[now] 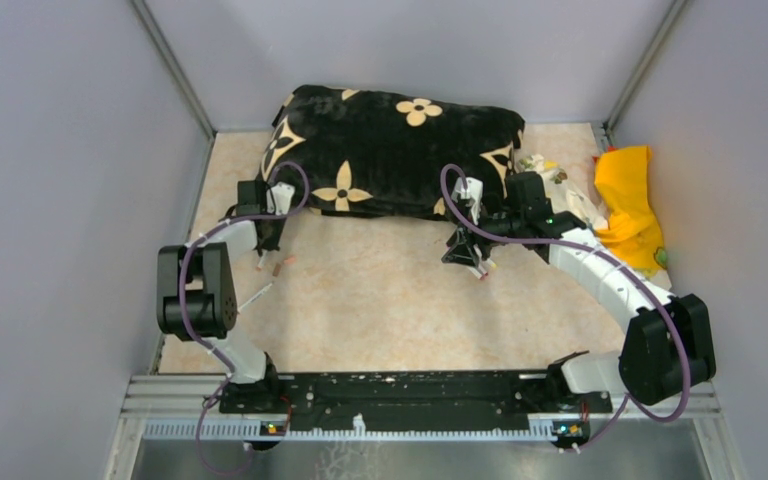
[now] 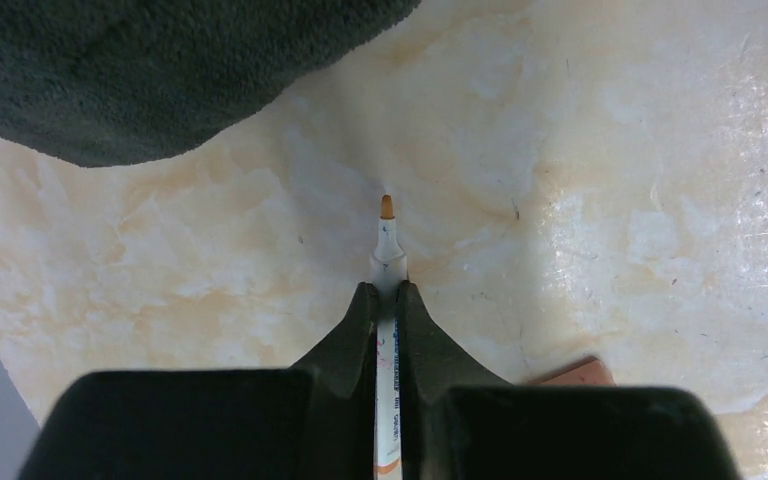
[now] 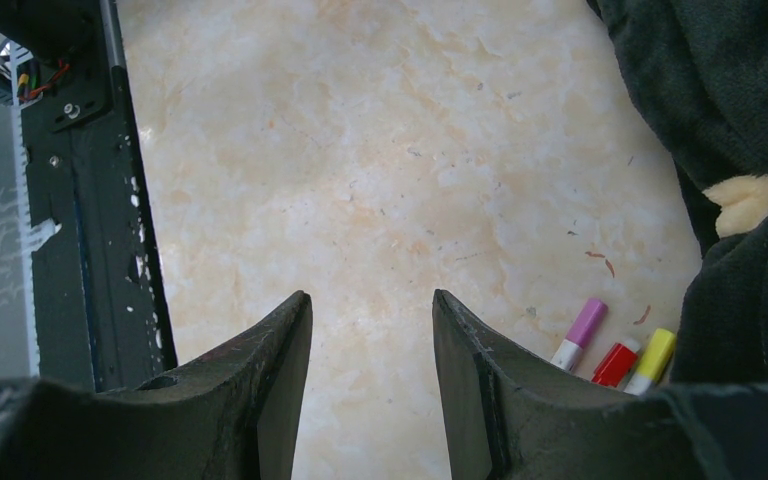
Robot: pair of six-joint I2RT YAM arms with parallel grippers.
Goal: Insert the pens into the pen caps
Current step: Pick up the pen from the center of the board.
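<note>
Rail (image 1: pixel 400 385): black, across the near edge of the table (image 1: pixel 390 310), both arm bases bolted to it.
Loose pen (image 1: pixel 256 297): thin and white, flat on the table near the left arm, lying slantwise, one end close to a small brown piece.
Left gripper (image 2: pixel 386 295): fingers clamped together on the held pen (image 2: pixel 388 250), low over the table just in front of the cushion.
Held pen: white barrel between the fingers, orange tip pointing away from the wrist; contact with the table impossible to tell.
Right gripper (image 3: pixel 372 310): fingers apart, nothing between them, over bare table in front of the cushion's right end.
Pink cap (image 3: pixel 582 330), red cap (image 3: pixel 617 362), yellow cap (image 3: pixel 653 358): side by side on the table, just beside the cushion's edge, lower ends hidden behind a finger of the right gripper; white barrel visible under the pink one.
Cushion (image 1: pixel 390 150): black with cream flowers, across the far side of the table.
Yellow cloth (image 1: pixel 625 205): crumpled at the far right, beside the cushion.
</note>
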